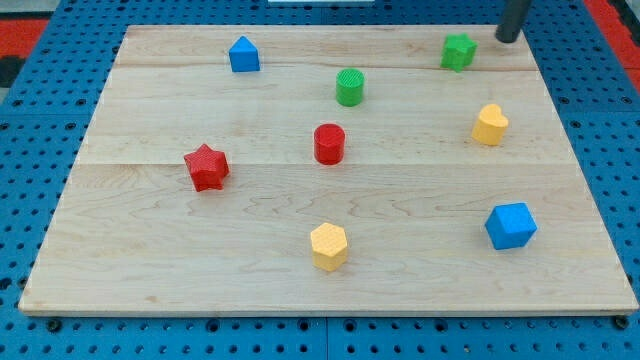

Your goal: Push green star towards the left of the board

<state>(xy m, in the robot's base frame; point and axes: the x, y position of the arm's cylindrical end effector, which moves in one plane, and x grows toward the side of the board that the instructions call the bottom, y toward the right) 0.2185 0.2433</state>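
One small green star [459, 51], probably light, hard and easy to slide, sits near the board's [150, 250] top edge, and my tip [507, 40], holding nothing, stands just right of it, so I would push its right side.

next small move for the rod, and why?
Probably slide my tip a little toward the view's bottom, level with the green star. The tip sits to the star's right and slightly above it, with a gap between them. Lined up there, a leftward push would send the star along the board's top, passing above the green cylinder.
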